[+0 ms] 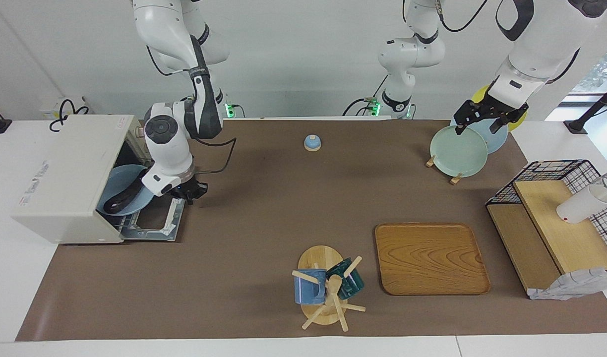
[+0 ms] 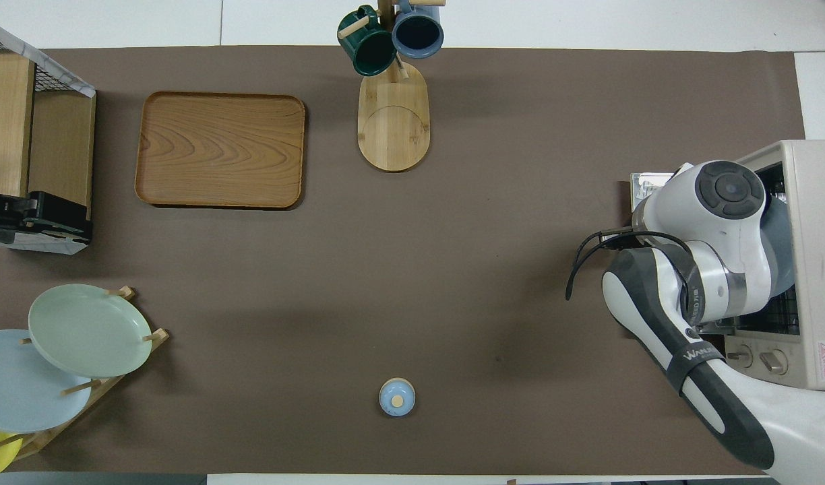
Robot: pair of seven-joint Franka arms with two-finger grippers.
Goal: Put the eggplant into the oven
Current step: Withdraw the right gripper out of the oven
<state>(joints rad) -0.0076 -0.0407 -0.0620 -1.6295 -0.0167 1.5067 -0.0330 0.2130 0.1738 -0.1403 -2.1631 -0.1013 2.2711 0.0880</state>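
Note:
The white oven (image 1: 60,173) stands at the right arm's end of the table with its door (image 1: 154,228) open and lying flat. The dark eggplant (image 1: 119,201) lies on a light blue plate (image 1: 120,181) in the oven's mouth. My right gripper (image 1: 190,191) is low over the door's outer edge, apart from the plate and holding nothing. In the overhead view the right arm hides the eggplant and gripper; the oven (image 2: 817,236) and plate rim (image 2: 780,249) show. My left gripper (image 1: 482,121) waits, open, beside the plate rack.
A plate rack (image 1: 457,151) with green, blue and yellow plates, a wire basket with wooden shelves (image 1: 556,223) and a white cup (image 1: 581,203) stand at the left arm's end. A wooden tray (image 1: 430,258), a mug tree (image 1: 326,287) and a small blue bell (image 1: 312,143) stand mid-table.

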